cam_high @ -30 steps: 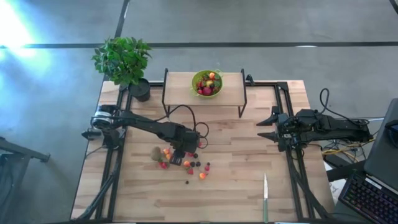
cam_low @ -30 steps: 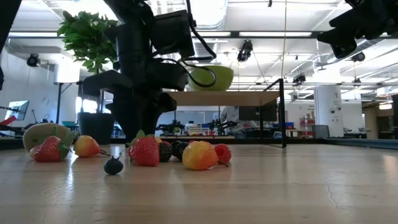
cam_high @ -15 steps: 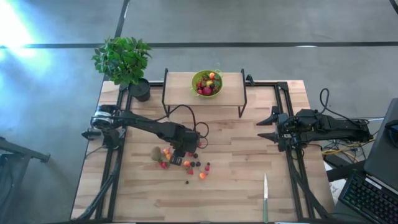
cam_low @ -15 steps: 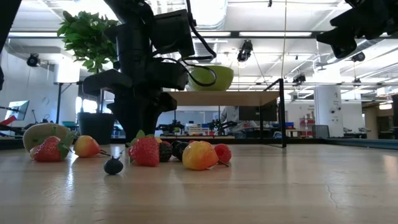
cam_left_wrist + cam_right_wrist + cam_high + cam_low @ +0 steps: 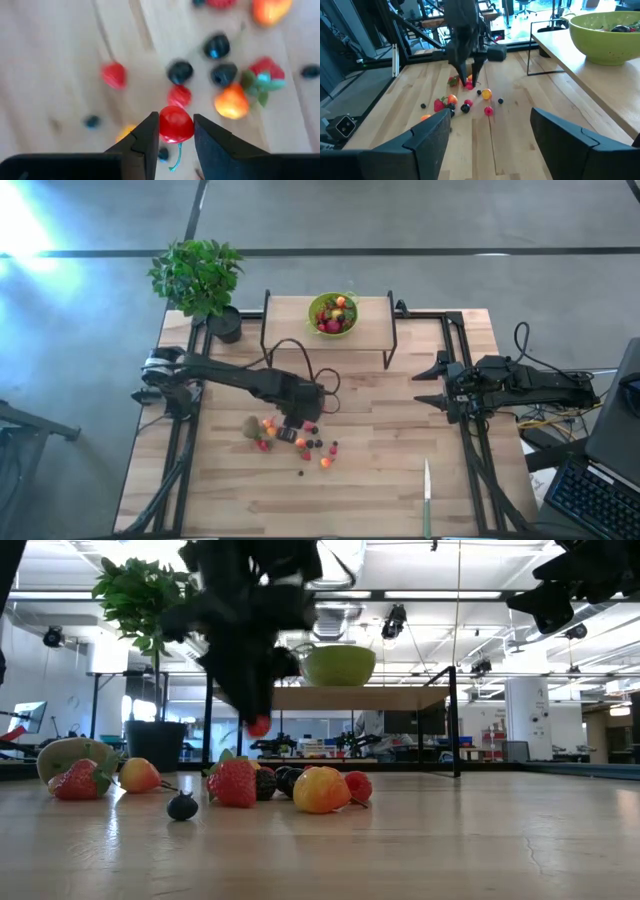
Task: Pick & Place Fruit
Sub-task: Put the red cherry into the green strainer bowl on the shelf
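Fruit lies scattered in a loose cluster (image 5: 295,443) on the wooden table (image 5: 380,480), left of centre and toward the near half. Far left, off the table's far-left corner, a potted plant (image 5: 200,280). At the left end of the cluster, the fuzzy brown kiwi (image 5: 250,425), with a strawberry (image 5: 78,780) close beside it; in the low view a small peach-like piece (image 5: 140,775) sits just right of those, then a dark berry (image 5: 182,807) nearer the camera, a larger strawberry (image 5: 232,783), an orange-yellow fruit (image 5: 320,790) and a raspberry (image 5: 357,785), all resting on the wood. Left gripper (image 5: 173,131) hangs above the cluster, raised clear of the tabletop, fingers pinching a small red cherry (image 5: 176,124) between their tips, its green stem dangling below; the low view shows that red piece well off the table surface. Under it the wrist view gives blurred dark berries and red and orange pieces on the boards. Beyond, on a raised shelf (image 5: 290,315) at the table's far edge, a lime-green bowl (image 5: 333,313) already holding several fruits. Further right, near the front edge, a slim knife (image 5: 427,498) lies alone, well apart from the cluster. Right gripper (image 5: 432,382) waits at the right side of the table, held above it, fingers spread wide and holding nothing, pointing toward the middle.
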`<action>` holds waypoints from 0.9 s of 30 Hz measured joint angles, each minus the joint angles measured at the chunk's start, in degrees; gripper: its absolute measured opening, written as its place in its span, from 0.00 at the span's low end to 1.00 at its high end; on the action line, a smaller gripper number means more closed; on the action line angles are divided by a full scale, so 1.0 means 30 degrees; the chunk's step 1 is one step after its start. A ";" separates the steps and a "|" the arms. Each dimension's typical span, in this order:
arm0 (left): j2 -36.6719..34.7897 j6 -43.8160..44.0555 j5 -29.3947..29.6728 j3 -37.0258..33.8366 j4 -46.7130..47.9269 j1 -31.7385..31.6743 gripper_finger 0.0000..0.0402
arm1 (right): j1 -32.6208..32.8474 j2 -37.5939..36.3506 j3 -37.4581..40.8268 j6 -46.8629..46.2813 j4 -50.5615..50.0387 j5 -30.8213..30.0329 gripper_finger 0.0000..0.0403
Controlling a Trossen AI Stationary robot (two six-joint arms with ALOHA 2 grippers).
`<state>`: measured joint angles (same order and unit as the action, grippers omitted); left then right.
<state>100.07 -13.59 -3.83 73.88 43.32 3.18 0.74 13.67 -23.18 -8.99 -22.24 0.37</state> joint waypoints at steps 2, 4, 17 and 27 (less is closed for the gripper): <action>-0.0146 -0.0486 0.0862 0.0659 -0.0028 -0.0134 0.27 | -0.0004 -0.0004 0.0000 0.0000 0.0007 -0.0004 0.69; -0.0218 -0.1168 0.1971 0.1351 -0.0259 -0.0324 0.27 | -0.0004 0.0000 0.0000 0.0000 0.0000 -0.0004 0.71; -0.0252 -0.4484 0.3973 0.5625 -0.6833 -0.2829 0.25 | -0.0004 -0.0005 0.0000 0.0000 0.0007 -0.0004 0.80; -0.0253 -0.4453 0.6354 0.6106 -0.9882 -0.5717 0.23 | -0.0004 -0.0005 0.0000 0.0000 0.0000 -0.0004 0.88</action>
<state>99.31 -26.95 15.23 92.19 13.68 -13.97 0.73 13.65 -23.18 -8.99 -22.24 0.36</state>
